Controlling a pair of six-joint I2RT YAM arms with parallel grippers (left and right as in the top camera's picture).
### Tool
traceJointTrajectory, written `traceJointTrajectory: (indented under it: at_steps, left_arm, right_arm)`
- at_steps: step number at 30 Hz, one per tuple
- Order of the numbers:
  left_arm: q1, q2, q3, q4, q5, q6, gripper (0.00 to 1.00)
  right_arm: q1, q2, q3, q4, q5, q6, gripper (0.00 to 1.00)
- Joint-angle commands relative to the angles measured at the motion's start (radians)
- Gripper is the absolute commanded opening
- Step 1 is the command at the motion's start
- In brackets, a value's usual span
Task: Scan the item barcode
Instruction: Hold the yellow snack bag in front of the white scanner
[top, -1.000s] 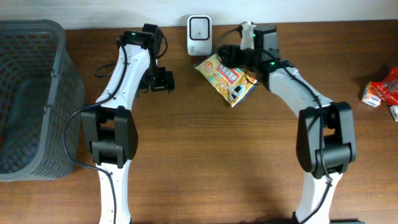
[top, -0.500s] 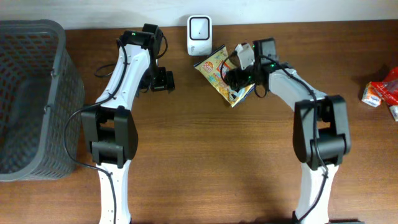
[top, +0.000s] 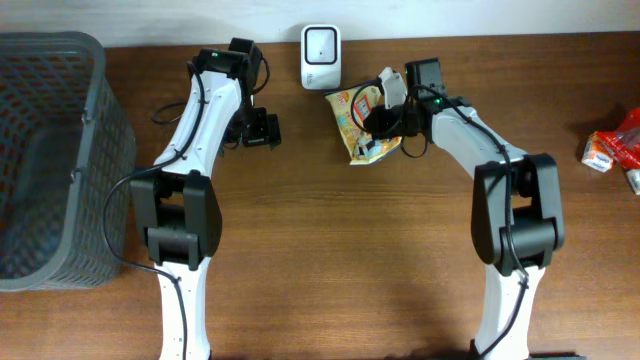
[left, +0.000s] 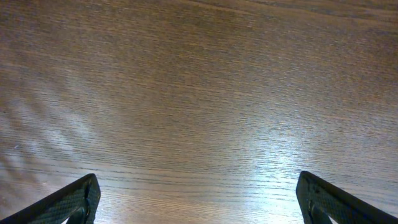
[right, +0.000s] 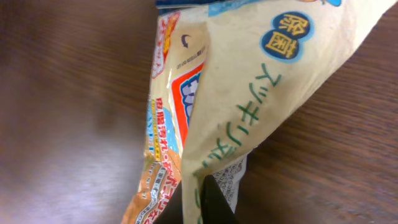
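Brown wood-grain desk (left: 199, 87) fills the frame, with a pale sheen toward the lower centre. The left jaws stand wide apart: one dark fingertip (left: 73, 200) lower left, the other lower right.

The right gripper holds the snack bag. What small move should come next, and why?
Probably lift the snack bag a little and turn it toward the white scanner. The right gripper is shut on the bag's folded edge, and the bag is just lifting off the table near the scanner, not presented to it.
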Motion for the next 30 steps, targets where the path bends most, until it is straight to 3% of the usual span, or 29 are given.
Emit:
traceJointTrajectory:
  at_steps: [1, 5, 10, 16, 22, 30]
  left_arm:
    - [-0.005, -0.002, -0.005, -0.001, 0.004, -0.013, 0.99]
    - [-0.005, -0.002, -0.005, -0.001, 0.004, -0.013, 0.99]
    - [-0.005, -0.002, -0.005, -0.001, 0.004, -0.013, 0.99]
    - [-0.005, -0.002, -0.005, -0.001, 0.004, -0.013, 0.99]
    - [-0.005, -0.002, -0.005, -0.001, 0.004, -0.013, 0.99]
    - [-0.005, -0.002, -0.005, -0.001, 0.004, -0.013, 0.99]
  right_arm:
    - [-0.001, -0.15, 0.036, 0.008, -0.084, 0.039, 0.04]
    - [0.004, -0.205, 0.036, 0.124, -0.085, 0.076, 0.04]
    - [0.055, -0.172, 0.036, 0.398, -0.054, 0.137, 0.04]
    - [0.161, -0.042, 0.036, 0.576, 0.242, 0.156, 0.04]
    - [0.174, 0.021, 0.036, 0.581, 0.326, 0.154, 0.04]
    - [0.132, 0.007, 0.085, 0.588, 0.298, 0.148, 0.04]
